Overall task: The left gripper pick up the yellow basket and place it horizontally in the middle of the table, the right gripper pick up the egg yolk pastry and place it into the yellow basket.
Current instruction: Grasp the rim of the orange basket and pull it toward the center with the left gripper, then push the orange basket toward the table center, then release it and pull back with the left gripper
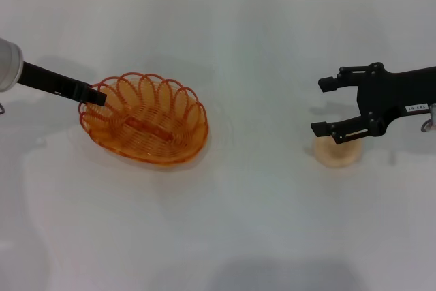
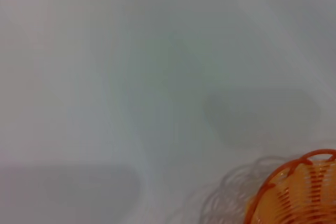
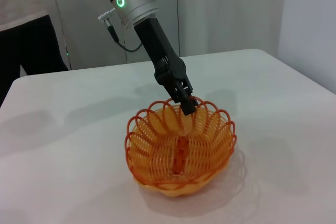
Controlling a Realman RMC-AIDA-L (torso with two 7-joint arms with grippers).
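Just one yellow basket [image 1: 144, 119], one egg yolk pastry [image 1: 336, 152].

Left gripper [image 3: 188, 103]: black fingers, black arm, white-and-black banded segment with green ring light. Right gripper [image 1: 330, 106]: black, small white label.

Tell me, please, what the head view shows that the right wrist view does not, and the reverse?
Only the head view shows the right claw, open, poised just above the egg yolk pastry, well to the right of the basket. Only the right wrist view shows the left arm's green ring light and a person in dark clothes behind the table. Both show the yellow basket on the white table, with the left claw at the basket's rim.
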